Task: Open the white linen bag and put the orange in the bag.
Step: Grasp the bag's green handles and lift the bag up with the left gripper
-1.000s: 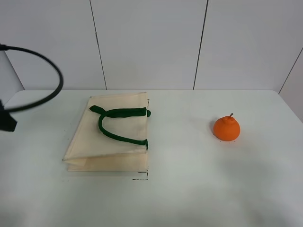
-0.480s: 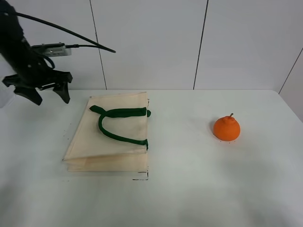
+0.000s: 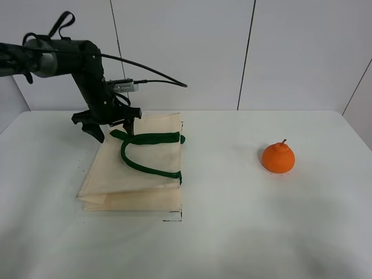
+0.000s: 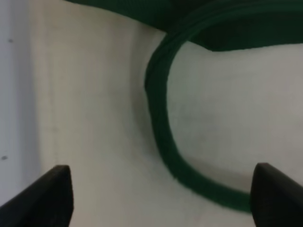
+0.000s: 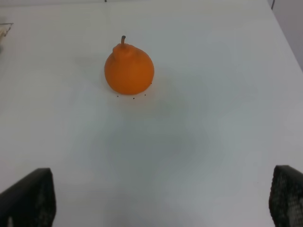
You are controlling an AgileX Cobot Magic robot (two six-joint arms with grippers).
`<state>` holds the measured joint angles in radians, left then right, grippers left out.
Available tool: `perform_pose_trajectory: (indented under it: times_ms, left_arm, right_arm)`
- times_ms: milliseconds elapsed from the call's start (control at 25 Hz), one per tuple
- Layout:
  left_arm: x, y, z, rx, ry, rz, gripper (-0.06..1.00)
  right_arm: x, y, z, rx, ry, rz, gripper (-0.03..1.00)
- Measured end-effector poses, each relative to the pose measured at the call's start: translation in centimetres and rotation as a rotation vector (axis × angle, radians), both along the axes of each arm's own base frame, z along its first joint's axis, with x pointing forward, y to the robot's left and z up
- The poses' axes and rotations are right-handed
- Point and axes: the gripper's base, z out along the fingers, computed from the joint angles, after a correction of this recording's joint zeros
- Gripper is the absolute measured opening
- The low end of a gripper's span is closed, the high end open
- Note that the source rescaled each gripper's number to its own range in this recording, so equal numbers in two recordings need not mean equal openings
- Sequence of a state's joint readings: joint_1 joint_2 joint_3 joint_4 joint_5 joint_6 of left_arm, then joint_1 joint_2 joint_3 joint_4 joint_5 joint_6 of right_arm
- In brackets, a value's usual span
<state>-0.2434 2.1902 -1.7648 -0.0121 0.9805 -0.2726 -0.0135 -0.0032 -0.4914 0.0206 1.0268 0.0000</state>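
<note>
The left gripper [image 3: 115, 135] is held wide over the white linen bag [image 3: 104, 168], at its green handle [image 3: 151, 138]; the orange [image 3: 278, 157] is untouched.

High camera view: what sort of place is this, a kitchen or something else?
Most likely a robotics lab or test bench, not a kitchen: a bare white table, a plain white panelled wall, and a black robot arm over a cloth bag.

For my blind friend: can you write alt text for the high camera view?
The robot's open left gripper hangs over the far end of a flat cream fabric bag with dark green handles; a small round orange fruit sits apart on the white table.
</note>
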Motion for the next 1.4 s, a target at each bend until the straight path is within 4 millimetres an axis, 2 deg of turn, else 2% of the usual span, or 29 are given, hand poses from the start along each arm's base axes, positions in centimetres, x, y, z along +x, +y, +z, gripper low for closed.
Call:
perform_pose_trajectory:
  times_ms: [400,560,680,760,800,920,960,1000,1120,1200,1360,1400]
  left_arm:
    - [1.2,-0.3,-6.1,0.006,0.038,0.038,0.99]
    - [1.2,-0.3,-7.1,0.011,0.057,0.042,0.92]
    - [1.2,-0.3,-7.2,0.012,0.061,0.042,0.85]
    - [1.2,-0.3,-7.2,0.012,0.061,0.042,0.71]
    - [1.2,-0.3,-7.2,0.012,0.061,0.042,0.6]
    - [1.2,-0.3,-7.2,0.012,0.061,0.044,0.16]
    - [1.2,-0.3,-7.2,0.012,0.061,0.045,0.05]
    - [1.2,-0.3,-7.1,0.012,0.061,0.045,0.01]
    - [1.3,-0.3,-5.6,0.009,0.046,0.045,0.0]
    - [1.5,-0.4,-3.4,0.003,0.026,0.044,0.0]
    - [1.7,-0.4,3.5,-0.018,-0.061,0.009,0.0]
    - [1.7,-0.4,3.5,-0.018,-0.061,0.009,0.0]
  right_arm:
    - [0.0,0.0,0.0,0.0,0.0,0.0,1.0]
    - [0.0,0.0,0.0,0.0,0.0,0.0,1.0]
    - [0.0,0.0,0.0,0.0,0.0,0.0,1.0]
    - [0.0,0.0,0.0,0.0,0.0,0.0,1.0]
    - [0.0,0.0,0.0,0.0,0.0,0.0,1.0]
    - [0.0,0.0,0.0,0.0,0.0,0.0,1.0]
    - [0.0,0.0,0.0,0.0,0.0,0.0,1.0]
    - [0.0,0.0,0.0,0.0,0.0,0.0,1.0]
    - [0.0,0.0,0.0,0.0,0.0,0.0,1.0]
    - [0.0,0.0,0.0,0.0,0.0,0.0,1.0]
    - [0.0,0.0,0.0,0.0,0.0,0.0,1.0]
    - [0.0,0.0,0.0,0.0,0.0,0.0,1.0]
